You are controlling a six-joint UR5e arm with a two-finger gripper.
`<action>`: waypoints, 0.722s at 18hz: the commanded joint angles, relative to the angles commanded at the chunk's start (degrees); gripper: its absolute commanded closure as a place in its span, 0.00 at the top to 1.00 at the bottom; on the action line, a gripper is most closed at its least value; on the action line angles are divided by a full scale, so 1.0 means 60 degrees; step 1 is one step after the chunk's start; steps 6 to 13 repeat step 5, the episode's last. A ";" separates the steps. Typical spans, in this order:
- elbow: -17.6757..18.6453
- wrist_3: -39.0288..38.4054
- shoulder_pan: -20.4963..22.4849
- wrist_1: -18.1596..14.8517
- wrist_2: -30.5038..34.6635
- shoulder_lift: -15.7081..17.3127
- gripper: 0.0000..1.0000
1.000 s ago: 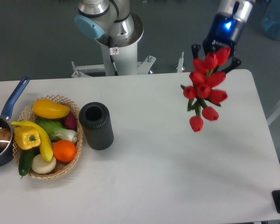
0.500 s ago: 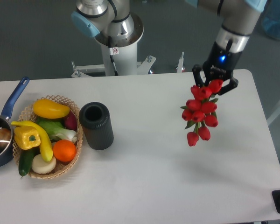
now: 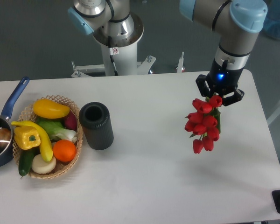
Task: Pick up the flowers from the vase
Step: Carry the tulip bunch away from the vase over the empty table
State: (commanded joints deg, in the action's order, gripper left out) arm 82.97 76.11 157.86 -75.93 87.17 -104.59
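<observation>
Gripper (image 3: 220, 94) at right of frame pinches the flowers (image 3: 203, 123), buds hanging below it above the table (image 3: 149, 177), well apart from the vase (image 3: 96, 126) at centre-left; versus half a second ago, bunch sits slightly lower and rightward.

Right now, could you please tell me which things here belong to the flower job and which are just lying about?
Job:
- flowers, held by the gripper
- vase, empty

Lying about:
- basket of produce
- pot
</observation>
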 joint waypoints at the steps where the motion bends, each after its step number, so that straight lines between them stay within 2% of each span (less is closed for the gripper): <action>1: -0.0001 0.0000 -0.0074 0.0014 0.0235 0.0000 0.04; 13: 0.0014 0.0015 -0.0177 -0.0044 0.0515 0.0000 0.04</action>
